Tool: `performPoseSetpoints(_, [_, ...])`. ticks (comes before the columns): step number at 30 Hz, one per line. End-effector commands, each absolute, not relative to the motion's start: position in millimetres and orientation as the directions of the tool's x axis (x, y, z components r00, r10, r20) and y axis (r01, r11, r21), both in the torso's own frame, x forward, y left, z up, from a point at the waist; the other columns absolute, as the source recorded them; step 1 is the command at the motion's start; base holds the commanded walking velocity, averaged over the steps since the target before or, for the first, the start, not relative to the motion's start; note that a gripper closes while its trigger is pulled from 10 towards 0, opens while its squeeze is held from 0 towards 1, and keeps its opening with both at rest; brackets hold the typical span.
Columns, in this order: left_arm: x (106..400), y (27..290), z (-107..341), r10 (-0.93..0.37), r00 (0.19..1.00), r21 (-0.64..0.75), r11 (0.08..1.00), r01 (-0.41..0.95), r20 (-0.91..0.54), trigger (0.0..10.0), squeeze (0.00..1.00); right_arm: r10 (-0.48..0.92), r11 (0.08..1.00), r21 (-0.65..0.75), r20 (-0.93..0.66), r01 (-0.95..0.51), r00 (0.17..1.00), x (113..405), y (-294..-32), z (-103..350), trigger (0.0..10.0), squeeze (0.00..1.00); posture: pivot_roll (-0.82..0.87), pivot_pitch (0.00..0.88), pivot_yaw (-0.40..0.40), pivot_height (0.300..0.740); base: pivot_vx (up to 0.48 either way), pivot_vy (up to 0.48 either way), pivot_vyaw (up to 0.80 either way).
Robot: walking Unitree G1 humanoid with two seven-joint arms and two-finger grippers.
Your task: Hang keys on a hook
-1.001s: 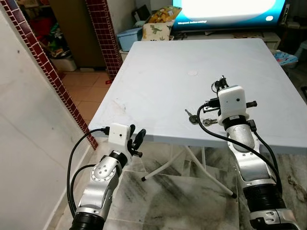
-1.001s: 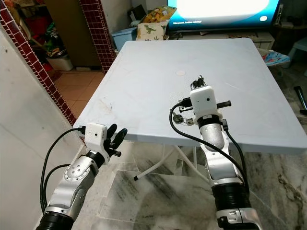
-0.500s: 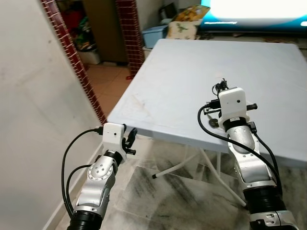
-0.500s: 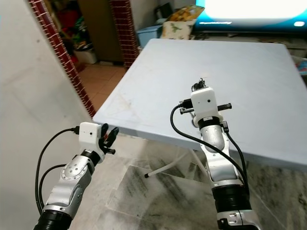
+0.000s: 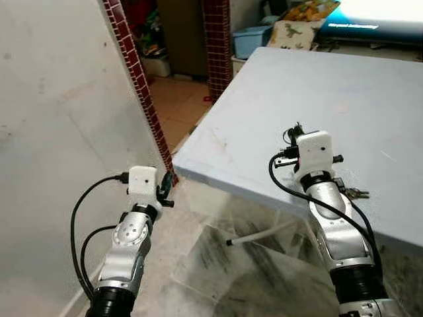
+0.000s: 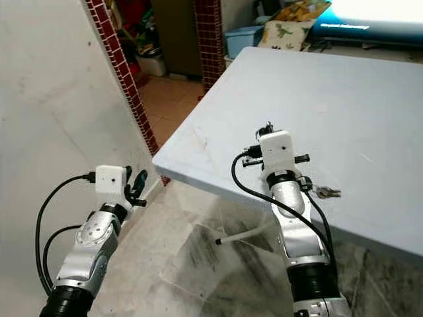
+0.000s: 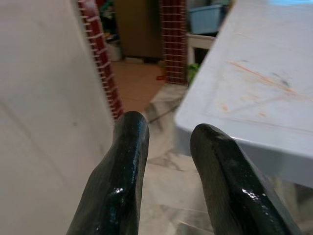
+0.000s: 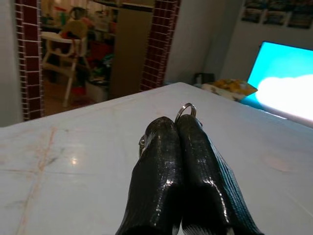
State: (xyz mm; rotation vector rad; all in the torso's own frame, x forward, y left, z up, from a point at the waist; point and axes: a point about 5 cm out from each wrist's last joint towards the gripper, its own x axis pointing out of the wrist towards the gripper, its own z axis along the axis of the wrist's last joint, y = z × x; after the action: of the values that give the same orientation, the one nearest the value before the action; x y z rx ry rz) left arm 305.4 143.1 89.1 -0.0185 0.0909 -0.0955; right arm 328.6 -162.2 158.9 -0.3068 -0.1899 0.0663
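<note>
Keys (image 6: 325,192) lie beside the right arm on the table (image 5: 370,99), blades trailing sideways toward the robot's right; a separate ring (image 8: 185,109) pokes up between the pressed-together fingers of the right gripper (image 8: 174,128), which is clamped on it. Left gripper (image 7: 168,134), fingers apart, hangs low off the table's corner, near the white wall (image 5: 53,119) and a red brick pillar (image 5: 135,72).

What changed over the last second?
The head camera swung left toward the wall, so the scene shifted right. With that turn, the right end effector passed from the right of the keys on the table to their left. It stayed shut on a metal ring. The left end effector stayed open and low.
</note>
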Motion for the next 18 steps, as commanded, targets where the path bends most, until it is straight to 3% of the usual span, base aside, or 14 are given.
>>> performPoseSetpoints(1, [306.9,149.7,89.0,-0.065,0.994,-0.014,0.998,0.064,-0.091,10.0,0.00,0.116,0.951,-0.304,0.176,-0.058,0.977,327.9,-158.8,161.1,10.0,0.00,-0.09,0.000,0.108,0.740,0.000,0.000,0.79])
performPoseSetpoints(9, [305.5,148.8,87.0,-0.019,0.996,-0.034,0.999,0.016,-0.083,10.0,0.00,0.165,0.944,-0.312,0.159,-0.110,0.973,327.7,-156.8,161.2,10.0,0.00,-0.08,0.000,0.055,0.740,0.000,0.000,0.68])
performPoseSetpoints(18, [299.3,166.2,86.4,0.066,0.996,-0.026,0.997,-0.068,-0.065,10.0,0.00,0.228,0.934,-0.310,0.132,-0.178,0.965,332.8,-145.5,158.4,10.0,0.00,-0.02,0.000,-0.023,0.740,0.000,0.000,0.00])
